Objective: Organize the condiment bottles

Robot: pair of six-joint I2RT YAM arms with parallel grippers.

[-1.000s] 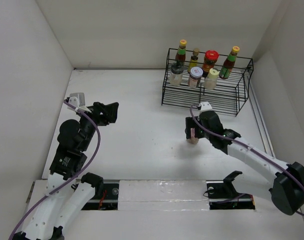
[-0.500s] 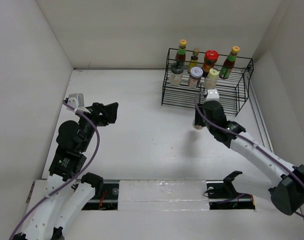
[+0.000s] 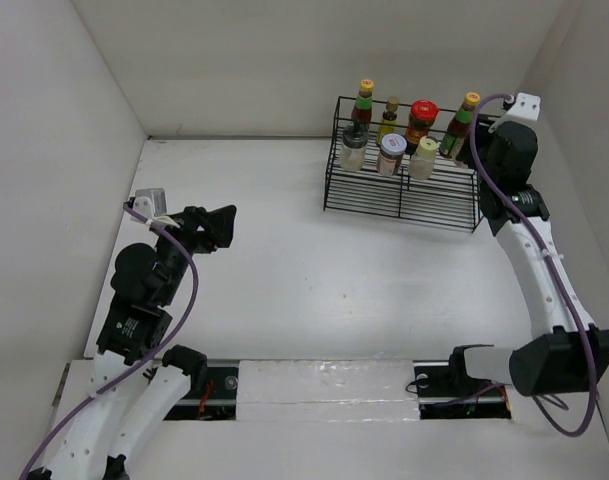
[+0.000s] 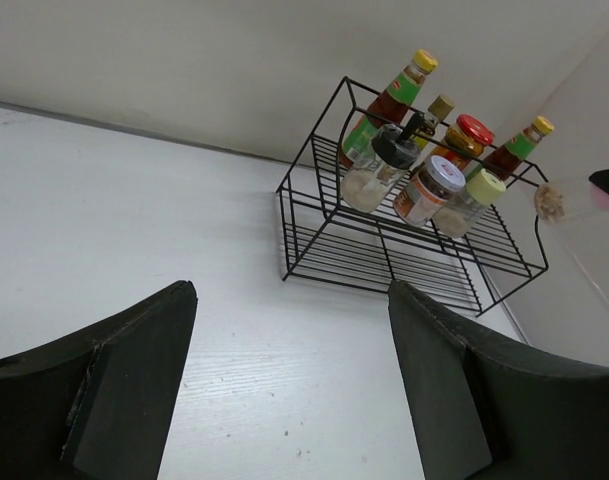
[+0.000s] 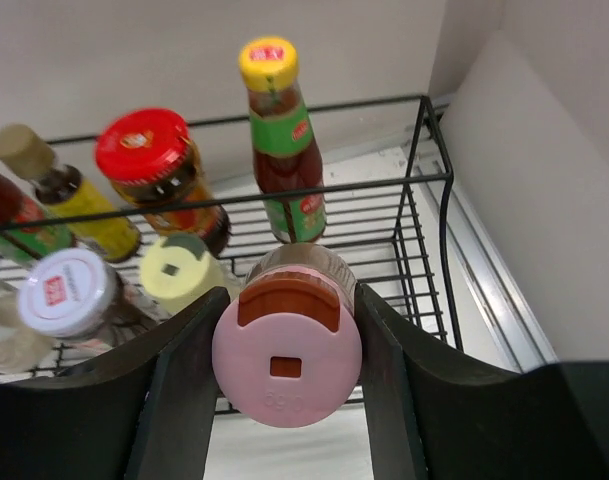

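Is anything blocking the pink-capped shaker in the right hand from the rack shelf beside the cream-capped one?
Nothing visible: the wire shelf right of the cream-capped shaker looks bare below the pink-capped shaker.

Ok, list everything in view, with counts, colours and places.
wire rack: 1, black, table's far right
yellow-capped sauce bottles: 2, dark, back row ends
tan-capped bottle: 1, yellowish, back row
red-lidded jar: 1, back row
grey-capped shaker: 1, clear, front row left
silver-lidded jar: 1, front row middle
cream-capped shaker: 1, front row right
pink-capped shaker: 1, held at rack's right end
table: 1, white
left gripper: 1, black, open, table's left
right gripper: 1, black, shut on pink-capped shaker
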